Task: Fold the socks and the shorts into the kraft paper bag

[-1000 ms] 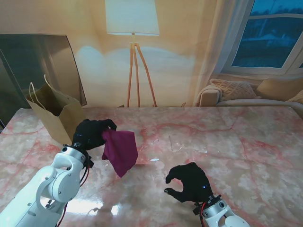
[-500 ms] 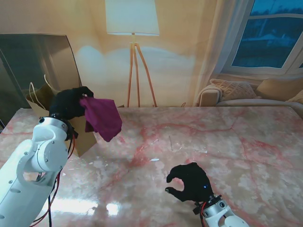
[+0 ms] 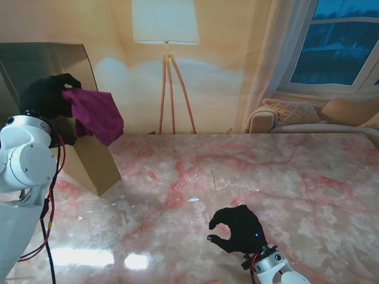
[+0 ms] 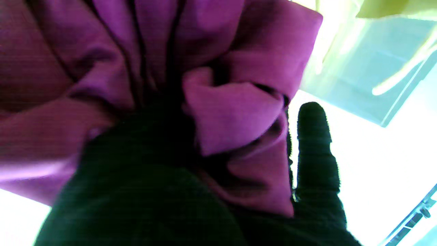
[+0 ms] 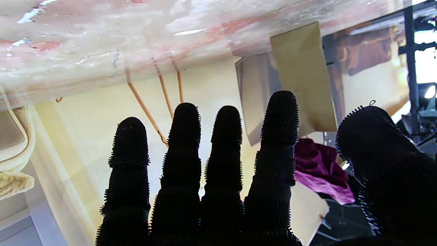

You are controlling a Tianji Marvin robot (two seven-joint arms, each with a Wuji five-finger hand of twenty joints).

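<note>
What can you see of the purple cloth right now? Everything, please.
The purple cloth is a magenta woven-looking fabric, bunched and creased into folds, not flat. It hangs in the air from the left hand, whose black-gloved fingers clamp its upper part. It is raised over the kraft paper bag at the table's far left; nothing else touches it. Whether it is the shorts is unclear.

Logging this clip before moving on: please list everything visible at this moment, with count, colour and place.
purple garment: 1, magenta-purple, bunched and held in the air over the bag; shorts or sock, cannot tell
kraft paper bag: 1, brown, far left of table, top hidden by arm
table: 1, pink-veined marble
floor lamp: 1, white shade, wooden legs, behind table
sofa: 1, beige, far right
left hand: 1, black glove, raised, gripping garment
right hand: 1, black glove, fingers apart, holding nothing, near me
</note>
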